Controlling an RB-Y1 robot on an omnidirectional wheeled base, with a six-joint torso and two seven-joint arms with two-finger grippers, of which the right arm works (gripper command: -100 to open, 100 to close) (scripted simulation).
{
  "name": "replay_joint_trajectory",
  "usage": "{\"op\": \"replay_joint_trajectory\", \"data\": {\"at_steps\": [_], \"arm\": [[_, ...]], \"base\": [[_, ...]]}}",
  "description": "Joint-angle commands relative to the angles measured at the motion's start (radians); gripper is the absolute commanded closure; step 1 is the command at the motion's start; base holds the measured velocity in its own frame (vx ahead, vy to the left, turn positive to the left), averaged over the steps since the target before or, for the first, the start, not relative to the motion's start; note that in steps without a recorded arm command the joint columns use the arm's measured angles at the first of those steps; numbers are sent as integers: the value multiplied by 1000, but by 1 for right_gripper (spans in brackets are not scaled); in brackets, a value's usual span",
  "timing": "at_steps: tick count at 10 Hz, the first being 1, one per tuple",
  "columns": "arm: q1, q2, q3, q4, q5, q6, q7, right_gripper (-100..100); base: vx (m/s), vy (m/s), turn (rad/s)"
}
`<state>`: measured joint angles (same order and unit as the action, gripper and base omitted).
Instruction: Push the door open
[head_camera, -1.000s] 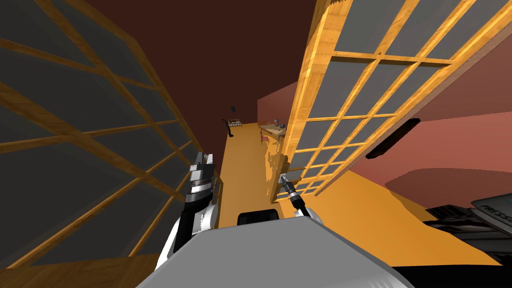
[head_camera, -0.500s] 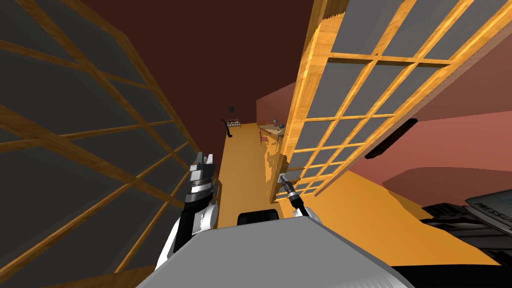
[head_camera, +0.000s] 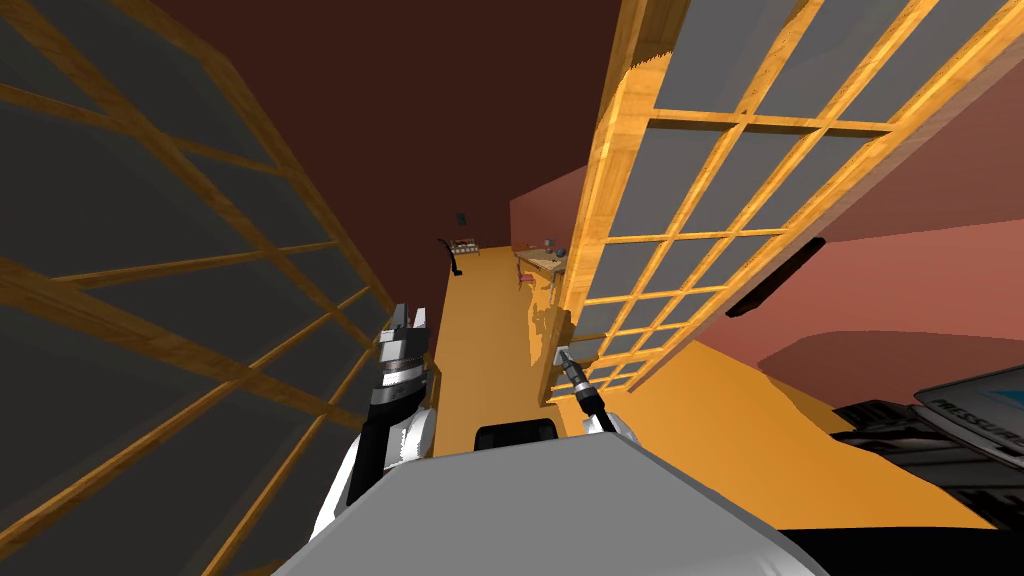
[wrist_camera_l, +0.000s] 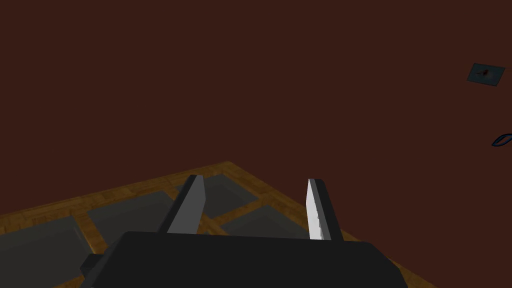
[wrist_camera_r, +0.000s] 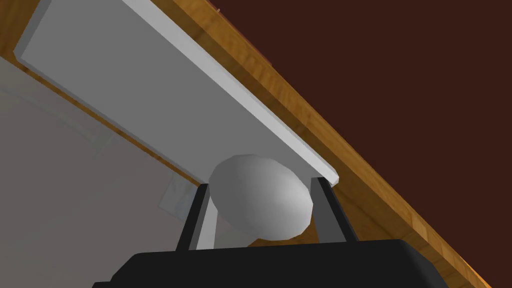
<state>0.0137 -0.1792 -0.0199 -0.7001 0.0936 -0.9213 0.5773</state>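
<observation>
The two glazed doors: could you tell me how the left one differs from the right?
The right door is brightly lit orange wood; the left door looks dim brown. The right door carries a grey knob gripped by the right gripper; the left gripper hangs open near the left door. Both have wooden grids over grey panes.

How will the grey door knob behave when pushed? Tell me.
The door knob looks smooth and rounded, so the right jaws gripping its sides may slip off. It sits on a flat grey plate, so it is probably rigid. The door, tall and wood-framed, likely swings stiffly.
</observation>
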Motion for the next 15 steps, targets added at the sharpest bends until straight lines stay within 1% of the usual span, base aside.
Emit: {"op": "replay_joint_trajectory", "data": {"at_steps": [1, 2, 3, 4, 5, 6, 7, 8, 9, 10, 11, 12, 13, 14, 15], "arm": [[-7, 0, 5, 5, -19, 4, -50, 100], [-7, 0, 5, 5, -19, 4, -65, 100], [-12, 3, 12, 9, -31, 4, -100, 100], [-12, 3, 12, 9, -31, 4, -106, 100], [-18, 6, 19, 14, -43, 5, -144, 100], [-23, 8, 26, 18, -55, 5, -169, 100], [-23, 8, 26, 18, -55, 5, -187, 100], [-28, 11, 33, 22, -67, 6, -219, 100], [-28, 11, 33, 22, -67, 6, -228, 100], [-33, 14, 40, 26, -79, 7, -266, 100], [-33, 14, 40, 26, -79, 7, -269, 100], [-39, 17, 47, 31, -91, 7, -310, 100], [-44, 20, 55, 35, -104, 8, -334, 100], [-44, 20, 55, 35, -104, 8, -352, 100], [-50, 23, 62, 40, -117, 8, -386, 100]], "base": [[48, 5, -67], [43, 9, -28], [47, -3, -44], [35, 2, -21], [35, 4, -49], [46, 3, -83], [40, 6, -26], [43, 6, -38], [32, 2, -20], [42, -3, -49], [33, -1, -25], [31, 5, -58], [43, 11, -73], [39, 6, -28], [42, 0, -48]]}}
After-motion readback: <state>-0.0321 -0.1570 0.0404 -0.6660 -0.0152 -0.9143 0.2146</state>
